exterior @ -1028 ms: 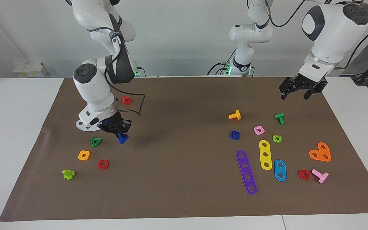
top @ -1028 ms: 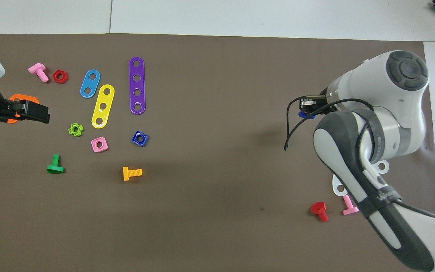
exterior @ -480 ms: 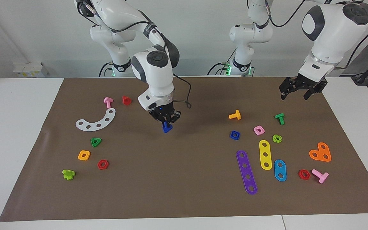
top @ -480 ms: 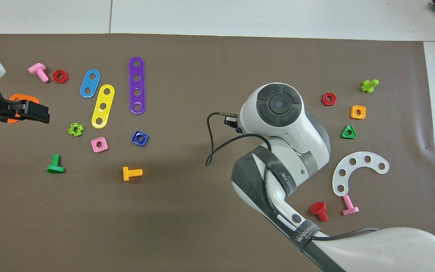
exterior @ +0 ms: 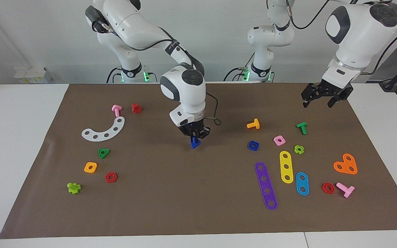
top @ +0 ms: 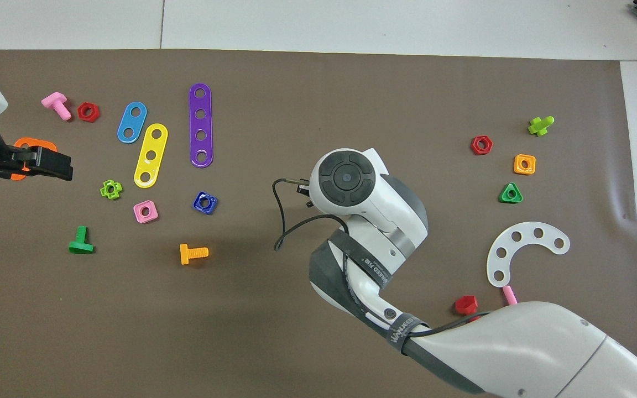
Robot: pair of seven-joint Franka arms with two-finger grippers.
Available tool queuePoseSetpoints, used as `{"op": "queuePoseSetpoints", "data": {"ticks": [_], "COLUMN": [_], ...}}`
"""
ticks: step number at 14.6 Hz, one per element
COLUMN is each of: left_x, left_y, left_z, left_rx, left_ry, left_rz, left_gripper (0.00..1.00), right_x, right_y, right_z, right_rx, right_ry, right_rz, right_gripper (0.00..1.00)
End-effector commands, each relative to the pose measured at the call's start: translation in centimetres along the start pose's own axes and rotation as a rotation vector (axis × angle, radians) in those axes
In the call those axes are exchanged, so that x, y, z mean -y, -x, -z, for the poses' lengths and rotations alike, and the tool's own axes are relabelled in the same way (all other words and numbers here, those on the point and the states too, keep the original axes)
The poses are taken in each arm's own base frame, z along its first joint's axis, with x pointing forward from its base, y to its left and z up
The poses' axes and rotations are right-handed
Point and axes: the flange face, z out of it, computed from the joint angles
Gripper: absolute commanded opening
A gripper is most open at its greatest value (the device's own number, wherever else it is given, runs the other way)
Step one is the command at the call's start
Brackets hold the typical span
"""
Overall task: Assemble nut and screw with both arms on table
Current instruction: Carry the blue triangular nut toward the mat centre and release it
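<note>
The right end effector (exterior: 194, 133) hangs over the middle of the tabletop (exterior: 184, 193), clamped on the dark-blue screw (exterior: 194, 142). The dark-blue nut (exterior: 253, 145) lies beside the pink square nut (exterior: 279, 140). The left end effector (exterior: 324, 97) waits, fingers apart.

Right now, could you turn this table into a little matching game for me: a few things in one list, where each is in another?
Things:
1. the screw
2. the nut
3. green triangular nut
4. left gripper

Places:
A. beside the pink square nut
B. in the air over the mat's edge, waiting
C. held by the right gripper
D. beside the white curved strip

Pairs: 1-C, 2-A, 3-D, 4-B
</note>
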Motion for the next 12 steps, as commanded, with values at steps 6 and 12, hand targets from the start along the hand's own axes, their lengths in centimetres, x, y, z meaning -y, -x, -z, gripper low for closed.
{"op": "queuePoseSetpoints", "data": {"ticks": [6, 12], "left_x": [0.1, 0.2], "left_y": [1.0, 1.0], "left_z": [0.1, 0.1], "left_rx": [-0.007, -0.007], "left_ry": [-0.015, -0.015], "left_rz": [-0.009, -0.008], "left_gripper": [1.00, 1.00], "right_x": [0.2, -1.3], "right_y": [2.4, 0.0], "right_z": [-3.7, 3.9], "right_rx": [0.012, -0.086], "right_ry": [-0.006, -0.007], "right_rz": [0.005, -0.028], "right_gripper": [0.81, 1.00]}}
